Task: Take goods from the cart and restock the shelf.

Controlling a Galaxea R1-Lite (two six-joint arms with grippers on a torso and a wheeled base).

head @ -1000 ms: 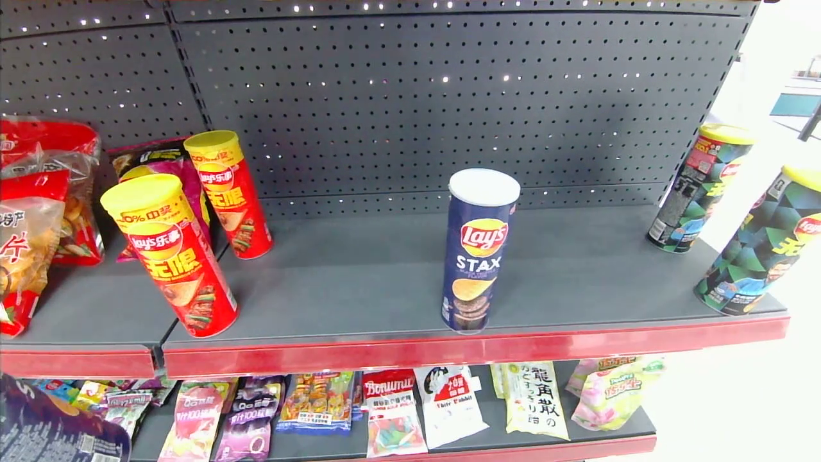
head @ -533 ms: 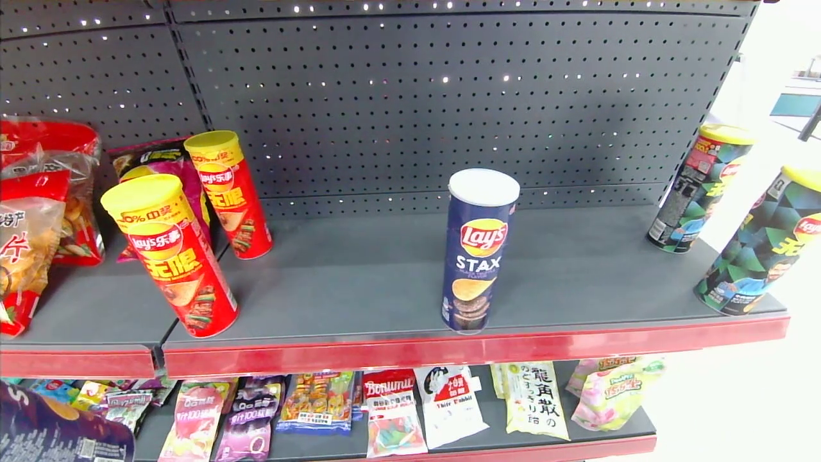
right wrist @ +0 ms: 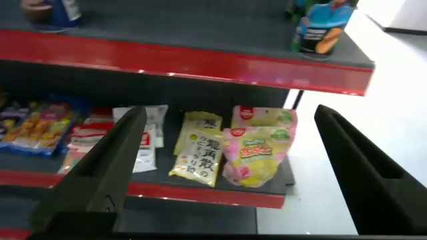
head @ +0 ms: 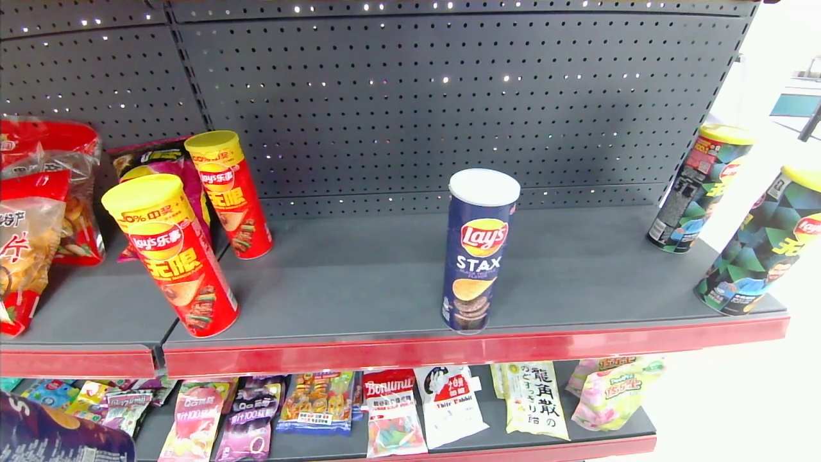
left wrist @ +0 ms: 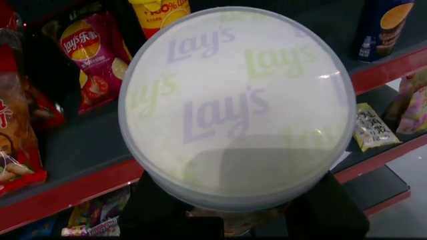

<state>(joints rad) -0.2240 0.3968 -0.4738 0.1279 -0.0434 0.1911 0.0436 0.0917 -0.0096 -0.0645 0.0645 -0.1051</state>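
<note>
Dark grey metal forms the shelf (head: 385,282), and a good deal of its board lies bare. By my reckoning the restocking is partway through. One blue can (head: 478,250) stands upright at the front edge near the middle, with open room on both sides of it.

A second can, the held can (left wrist: 233,107), is not yet on the board. It sits low at the left, in front of the lower tier, its pale lid facing the wrist. The left gripper (left wrist: 233,217) looks clamped on its body, with dark fingers showing on either side under the lid. It has yet to go up over the red front lip and be set down.

The right gripper (right wrist: 228,113) hangs empty with its fingers wide apart, facing the lower tier's snack packets (head: 449,404).

Two red cans (head: 170,256) stand on the left of the board, right above the held can, so they could be knocked on the way up. Crisp bags (head: 32,218) crowd the far left, and two green cans (head: 696,186) stand at the right end.
</note>
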